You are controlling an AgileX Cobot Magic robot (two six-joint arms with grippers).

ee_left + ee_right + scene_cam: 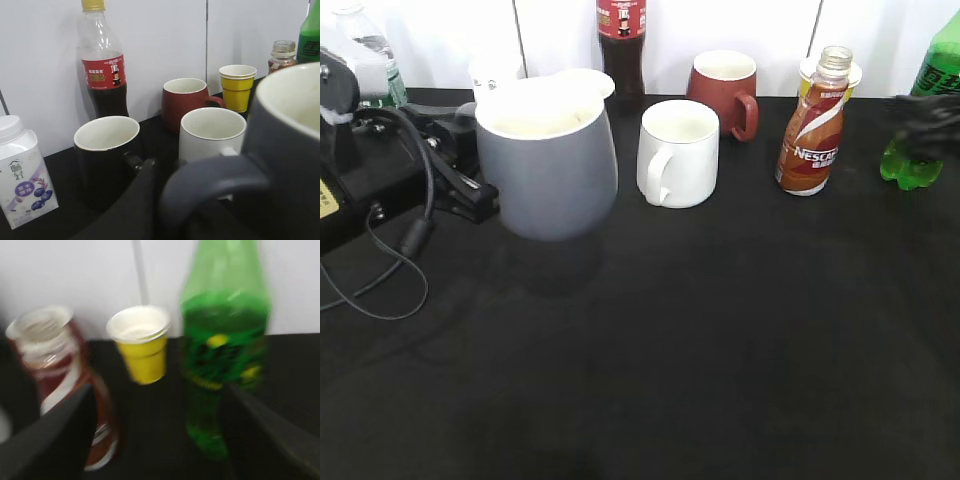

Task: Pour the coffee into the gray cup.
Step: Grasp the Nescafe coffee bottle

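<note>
The left gripper pinches the gray cup by its handle, left of frame centre. The right gripper, fingers spread wide, blurs at the right edge near the coffee, which stands upright at upper right.

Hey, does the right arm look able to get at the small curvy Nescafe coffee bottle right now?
Probably yes. The right gripper is open, with the small curvy Nescafe coffee bottle just to its left, uncapped. The green soda bottle stands directly ahead, so it would need to shift left.
</note>
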